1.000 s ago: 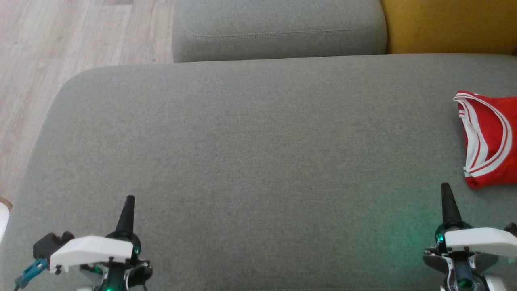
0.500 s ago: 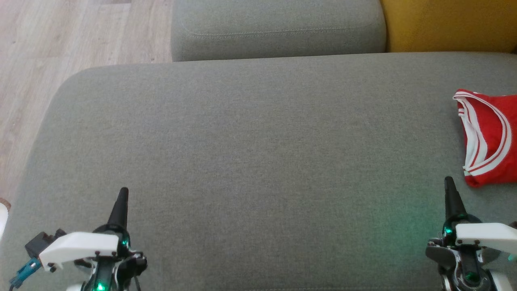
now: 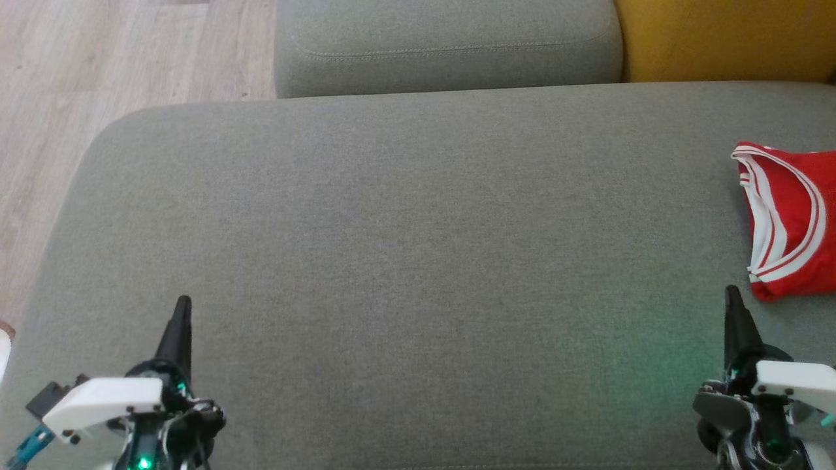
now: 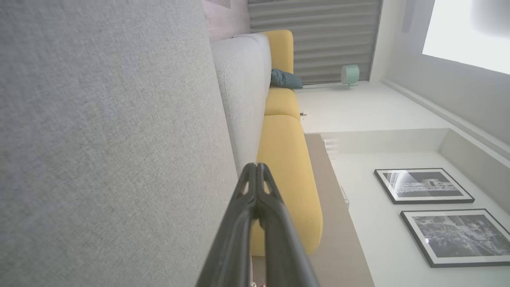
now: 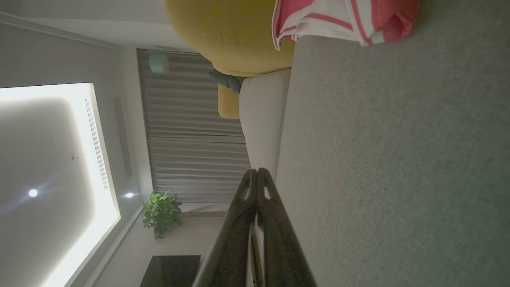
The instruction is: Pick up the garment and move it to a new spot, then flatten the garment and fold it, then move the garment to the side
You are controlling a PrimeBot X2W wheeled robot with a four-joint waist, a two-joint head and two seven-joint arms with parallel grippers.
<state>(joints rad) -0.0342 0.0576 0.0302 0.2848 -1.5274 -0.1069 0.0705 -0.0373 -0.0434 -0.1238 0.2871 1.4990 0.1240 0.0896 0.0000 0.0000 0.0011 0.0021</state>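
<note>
Both claws are pressed shut and hold nothing: the left claw (image 3: pixel 182 305) and the right claw (image 3: pixel 733 295) hang over the grey sofa seat (image 3: pixel 418 248). The red garment (image 3: pixel 787 222) with white stripes lies at the seat's right side, below the yellow cushion (image 3: pixel 718 39), with nothing between it and the right claw. The picture edge cuts it off, so I cannot see its whole shape.

Left gripper (image 4: pixel 256 175) is seen with jaws pressed together; grey cushion (image 4: pixel 99 139) is spread to its left, yellow cushion (image 4: pixel 287 159) glimpsed just beyond.
</note>
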